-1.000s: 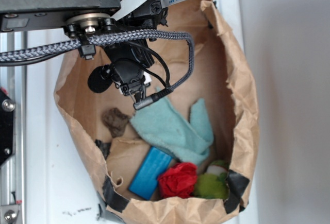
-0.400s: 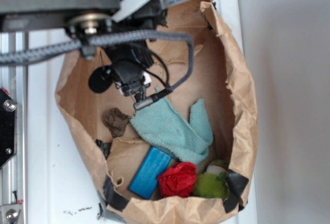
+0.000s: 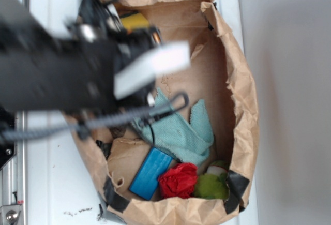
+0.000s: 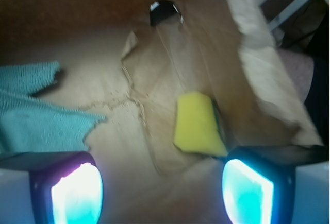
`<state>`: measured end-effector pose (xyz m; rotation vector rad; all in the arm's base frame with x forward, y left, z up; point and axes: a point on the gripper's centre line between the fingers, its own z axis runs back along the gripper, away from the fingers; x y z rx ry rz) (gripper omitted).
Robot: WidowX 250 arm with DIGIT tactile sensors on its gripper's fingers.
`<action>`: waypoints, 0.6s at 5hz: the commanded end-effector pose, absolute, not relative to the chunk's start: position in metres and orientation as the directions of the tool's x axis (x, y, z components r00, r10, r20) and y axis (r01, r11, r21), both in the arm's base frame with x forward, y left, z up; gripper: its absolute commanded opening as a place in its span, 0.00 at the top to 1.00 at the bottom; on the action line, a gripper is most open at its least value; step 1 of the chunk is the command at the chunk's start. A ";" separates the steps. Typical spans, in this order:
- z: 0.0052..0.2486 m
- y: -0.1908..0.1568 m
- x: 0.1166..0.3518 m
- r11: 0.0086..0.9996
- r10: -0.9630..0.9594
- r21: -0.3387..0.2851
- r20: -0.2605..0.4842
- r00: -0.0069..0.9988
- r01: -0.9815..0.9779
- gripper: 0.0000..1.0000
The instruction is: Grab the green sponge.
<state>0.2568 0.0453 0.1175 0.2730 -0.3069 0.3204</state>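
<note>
Part of the green sponge hides behind the arm; tool spread wide, empty.

White counter fills left & centre of frame; brown paper bag lies directly on it, w/ dark specks lower left.

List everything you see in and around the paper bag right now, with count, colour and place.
green sponge: 1, yellow with dark green face, against the bag's wall
paper bag: 1, brown, on the white surface
terry cloth: 1, pale teal, mid bag
blue block: 1, blue, bag's lower part
red crumpled item: 1, red, beside the block
fuzzy lump: 1, green, lower corner
tool: 1, open, glowing fingers, above the sponge
</note>
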 end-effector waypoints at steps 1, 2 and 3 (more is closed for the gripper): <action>0.103 0.028 0.265 0.913 0.200 0.260 0.384 0.901 -0.313 0.00; 0.094 0.030 0.266 0.907 0.191 0.283 0.386 0.902 -0.313 0.00; 0.082 0.035 0.270 0.890 0.186 0.316 0.406 0.895 -0.329 0.00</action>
